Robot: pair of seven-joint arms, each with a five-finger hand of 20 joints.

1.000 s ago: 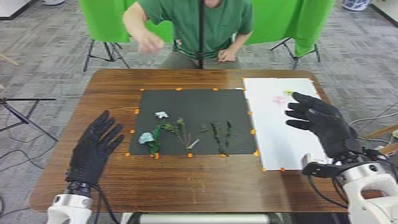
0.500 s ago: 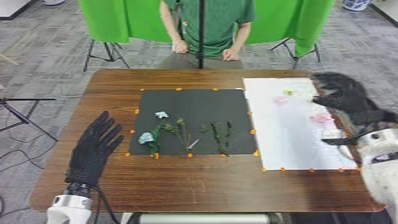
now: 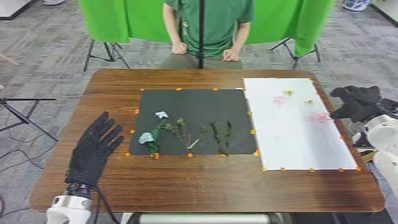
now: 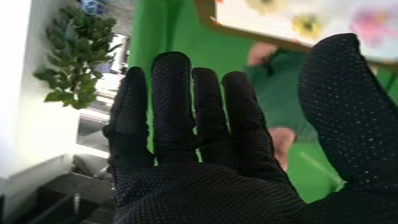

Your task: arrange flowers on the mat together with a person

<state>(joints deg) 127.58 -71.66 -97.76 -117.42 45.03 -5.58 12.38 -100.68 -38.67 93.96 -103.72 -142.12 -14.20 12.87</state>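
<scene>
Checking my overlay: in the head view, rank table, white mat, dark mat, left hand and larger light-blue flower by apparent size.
Table
White mat and dark mat: too alike to rank
Left hand
Larger light-blue flower

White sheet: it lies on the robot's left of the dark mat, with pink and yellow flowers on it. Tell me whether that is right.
The side is wrong: the head view shows the white sheet on the robot's right of the dark mat. It does have pink flowers and yellow flowers on it.
</scene>
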